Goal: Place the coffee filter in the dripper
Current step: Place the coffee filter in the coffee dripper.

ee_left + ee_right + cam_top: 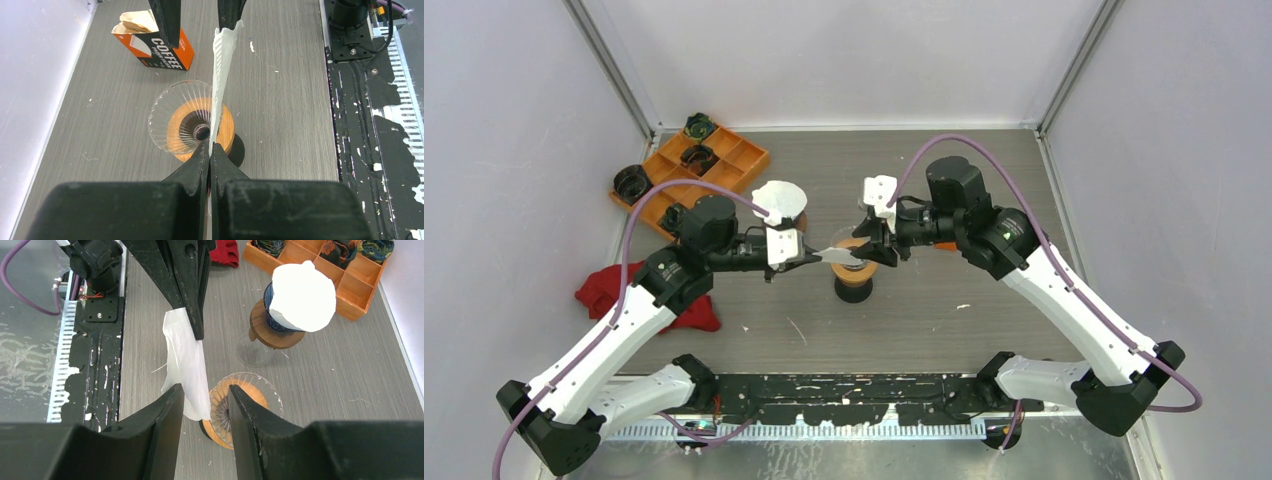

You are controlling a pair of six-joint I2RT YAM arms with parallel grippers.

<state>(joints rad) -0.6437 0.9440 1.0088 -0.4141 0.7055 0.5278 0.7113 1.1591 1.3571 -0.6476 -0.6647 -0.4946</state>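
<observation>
**Figure: filter held over the dripper, not yet seated.** The coffee filter (187, 355) is out of its box (160, 45) but is not in the dripper (185, 120). It hangs as a flat, folded sheet directly above the ribbed glass cone, edge-on in the left wrist view, and its lower corner is well above the cone's mouth. I judge the pick-up done. What is left is to spread the paper into a cone, lower it into the glass and let go.

The left pincer (210, 150) is pressed together on one edge of the filter and carries it. The right pincer (205, 390) stands apart. The paper's far end lies between its fingers and against one of them, and the other finger is clear of it, so I read no grip there.

Both arms reach inward from the near edge of the surface (924, 320), with forearms slanting toward the middle and wrists about level. The two pincers face each other tip to tip over the dripper, the left coming from its left side and the right from its right.

A second dripper (300, 295), already lined with white paper, stands on a wooden collar beside an orange tray (714, 165). A red cloth (609, 285) lies near the left arm.
</observation>
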